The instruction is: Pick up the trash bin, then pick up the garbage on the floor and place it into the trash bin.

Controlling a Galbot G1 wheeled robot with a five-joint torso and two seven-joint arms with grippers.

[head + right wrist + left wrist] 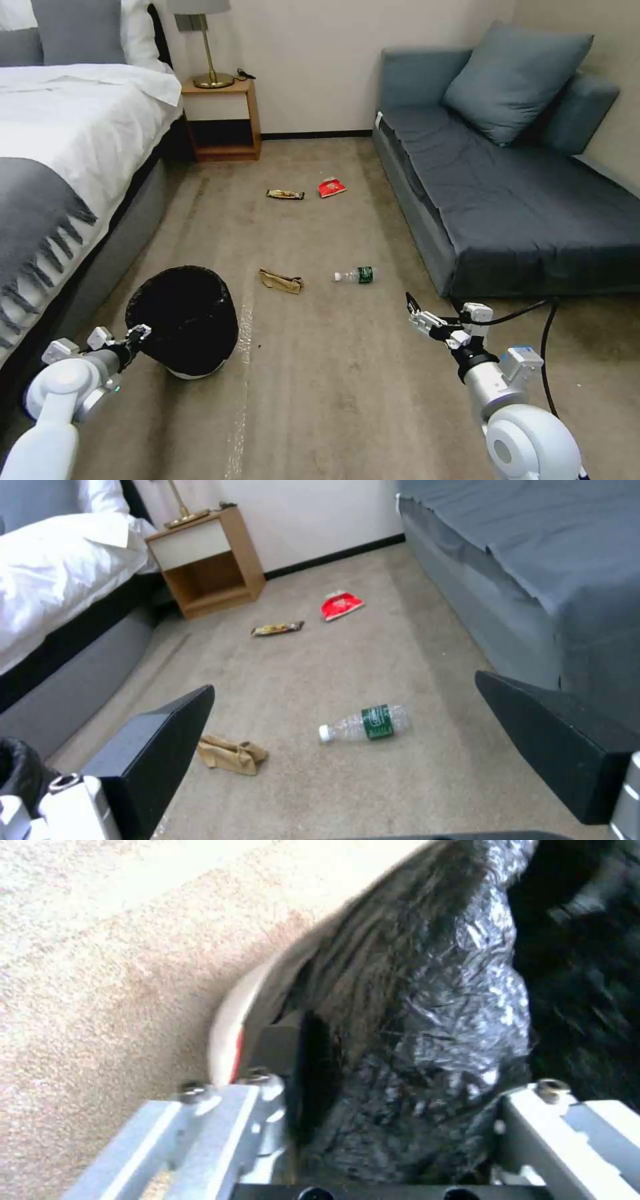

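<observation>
We are on the first job: grabbing the bin. It sits on the carpet beside the bed. Our left gripper is at its near rim, with one finger on each side of the bagged edge, but we cannot tell if it is squeezing yet. Our right gripper hangs in the air near the sofa, its fingers wide apart and empty. The paper bag, bottle, bar wrapper and red packet all lie on the floor ahead. We think the next move needs a firm pinch on the rim, then a gentle lift.
</observation>
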